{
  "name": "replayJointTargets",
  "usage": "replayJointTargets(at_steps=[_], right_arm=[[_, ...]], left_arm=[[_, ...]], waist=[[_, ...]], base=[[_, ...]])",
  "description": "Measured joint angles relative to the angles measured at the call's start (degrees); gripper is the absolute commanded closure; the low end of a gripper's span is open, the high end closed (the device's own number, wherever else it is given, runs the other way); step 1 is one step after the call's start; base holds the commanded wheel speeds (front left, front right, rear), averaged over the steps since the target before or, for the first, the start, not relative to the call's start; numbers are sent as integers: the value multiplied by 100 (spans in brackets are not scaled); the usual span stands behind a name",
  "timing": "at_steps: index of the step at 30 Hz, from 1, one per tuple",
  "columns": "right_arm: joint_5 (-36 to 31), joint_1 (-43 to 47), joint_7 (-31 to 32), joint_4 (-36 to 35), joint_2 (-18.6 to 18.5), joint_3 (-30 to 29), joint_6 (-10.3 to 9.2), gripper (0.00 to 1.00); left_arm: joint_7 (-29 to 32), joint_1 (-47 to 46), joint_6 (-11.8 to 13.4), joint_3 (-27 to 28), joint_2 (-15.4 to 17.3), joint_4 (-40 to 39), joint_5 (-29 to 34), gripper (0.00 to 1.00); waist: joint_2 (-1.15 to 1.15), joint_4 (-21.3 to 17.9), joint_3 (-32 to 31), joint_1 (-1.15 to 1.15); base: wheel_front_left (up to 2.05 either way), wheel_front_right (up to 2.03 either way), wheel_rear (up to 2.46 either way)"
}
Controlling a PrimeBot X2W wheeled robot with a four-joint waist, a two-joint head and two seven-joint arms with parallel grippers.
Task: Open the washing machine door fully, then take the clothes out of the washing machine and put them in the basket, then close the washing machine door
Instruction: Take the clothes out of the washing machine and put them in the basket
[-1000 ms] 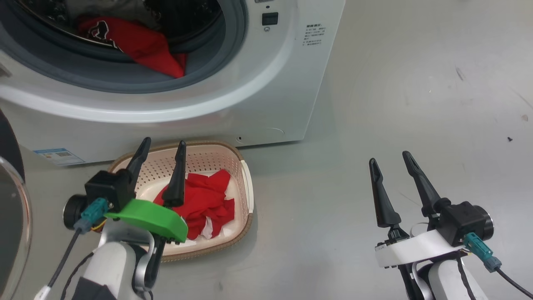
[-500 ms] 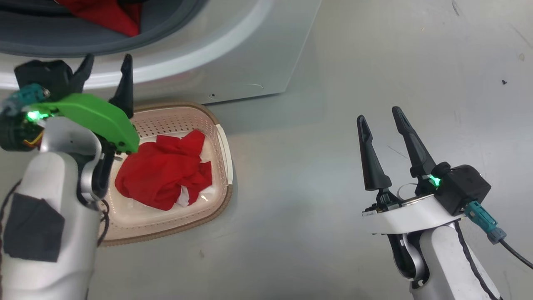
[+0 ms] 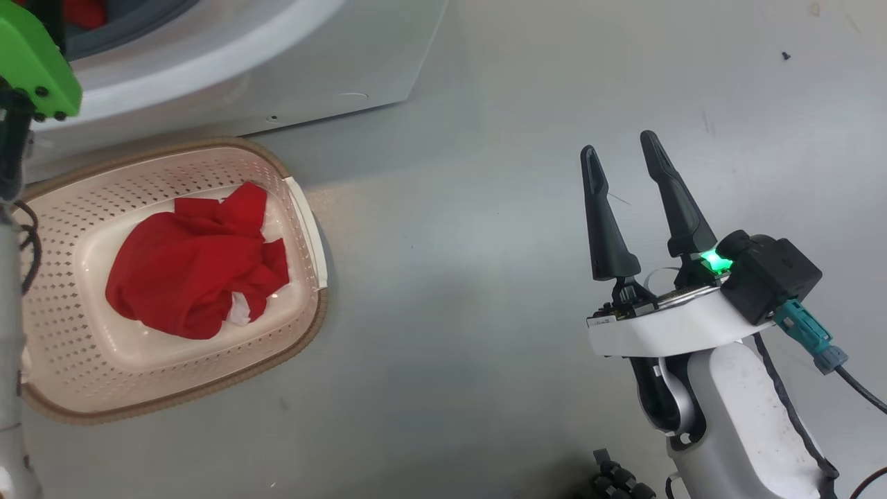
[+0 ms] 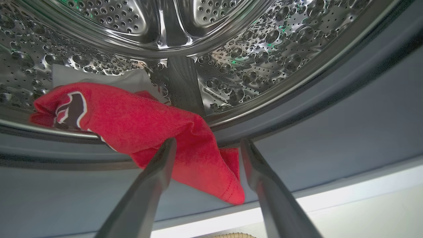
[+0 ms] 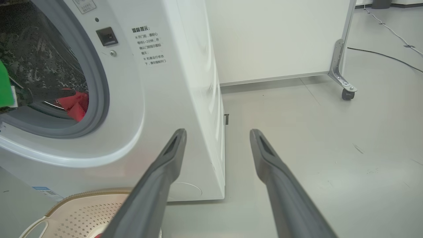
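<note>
The washing machine [image 5: 165,99] stands with its drum mouth uncovered; the washing machine door is out of view. A red jersey with a dark numeral [image 4: 138,122] hangs out of the steel drum [image 4: 251,56] over the grey gasket [image 4: 330,132], with white cloth [image 4: 99,77] behind it. My left gripper [image 4: 209,141] is open at the drum mouth, its fingertips on either side of the jersey's hanging fold. Its green mount [image 3: 31,62] shows at the head view's top left. The cream basket [image 3: 305,229] on the floor holds red clothes [image 3: 187,270]. My right gripper [image 3: 618,141] hangs open and empty over bare floor.
The basket sits right against the washer's front [image 3: 277,69]. Grey floor [image 3: 485,312] spreads to the right of it. A white partition on a metal foot with a caster wheel [image 5: 345,94] stands behind the washer, and a cable [image 5: 390,58] runs along the floor beyond.
My left arm has moved from above the basket to the drum mouth, still open. The head camera has swung, shifting the picture. The right gripper has stayed open.
</note>
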Motion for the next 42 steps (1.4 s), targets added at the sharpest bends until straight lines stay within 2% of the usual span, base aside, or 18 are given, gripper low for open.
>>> replayJointTargets(at_steps=[6,11,14,21,26,27,29,35,42], right_arm=[[116,-85,0,-7,0,90,-42,0],[203,-168,0,-3,1,197,-47,0],[232,-186,0,-1,1,247,-88,0],[247,-192,0,41,2,263,-96,0],[247,-198,0,56,2,286,-99,0],[247,-201,0,59,2,290,-101,0],[247,-210,0,69,2,302,-101,0],[247,-283,0,80,2,313,-103,0],[247,-288,0,87,2,311,-144,0]], left_arm=[[155,-494,60,123,188,179,125,0],[200,-844,190,330,392,419,183,0],[304,-914,356,431,477,620,186,0],[647,-955,567,508,557,1118,231,0],[738,-1077,591,492,602,1245,278,2],[759,-1115,591,489,602,1270,278,46],[768,-1183,625,480,601,1335,279,100],[955,-1230,654,433,601,1536,286,100],[860,-1343,659,435,602,1583,287,100]], waist=[[0,-222,167,0],[0,-417,287,0],[0,-518,334,0],[0,-634,367,0],[0,-641,357,0],[0,-640,357,0],[0,-635,357,-1],[0,-620,353,-1],[0,-599,340,0]], base=[[0,0,0],[0,0,0],[0,0,0],[0,0,0],[0,0,0],[0,0,0],[0,0,0],[0,0,0],[0,0,0]])
